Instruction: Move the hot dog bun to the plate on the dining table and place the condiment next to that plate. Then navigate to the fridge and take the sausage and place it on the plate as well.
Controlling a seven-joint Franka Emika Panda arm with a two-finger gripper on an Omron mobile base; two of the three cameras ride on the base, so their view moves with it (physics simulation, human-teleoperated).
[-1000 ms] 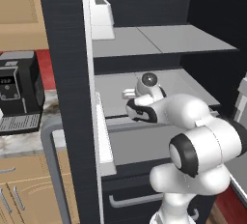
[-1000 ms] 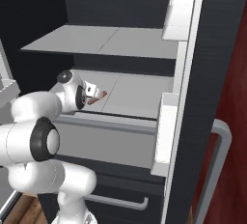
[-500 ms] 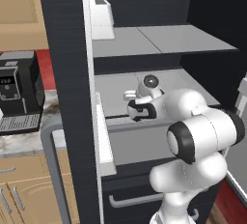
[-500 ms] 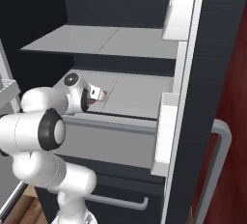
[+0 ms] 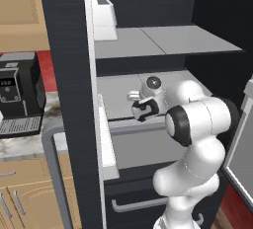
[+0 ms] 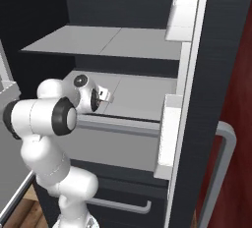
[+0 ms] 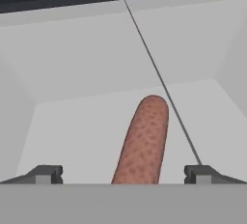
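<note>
**Q:** Where is the robot, and what is it reaching for?

**A:** The white arm reaches into the open black fridge [image 5: 64,75]. Its gripper [image 7: 123,172] hangs over a pale grey shelf [image 6: 142,92] in the middle of the fridge, under a higher shelf. In the hand view, the sausage [image 7: 143,141] lies flat on that shelf. It is a reddish-brown speckled cylinder, running lengthwise away from the camera, with its rounded far end pointing toward the back wall.

**Q:** Are the fingers holding it?

**A:** No. They are spread wide and released, one dark tip far out on each side of the sausage. Neither tip appears to touch it. The sausage sits roughly midway between them, slightly right of centre at its far end.

**Q:** Why is the hand set like that?

**A:** It looks lined up so the two fingers can close across the narrow width of the sausage. That is probably the surest way to hold a round thing that could roll.

**Q:** Anything else nearby?

**A:** In the left base view, a black coffee machine [image 5: 20,97] stands on the marbled surface [image 5: 29,144] beside the fridge.
</note>
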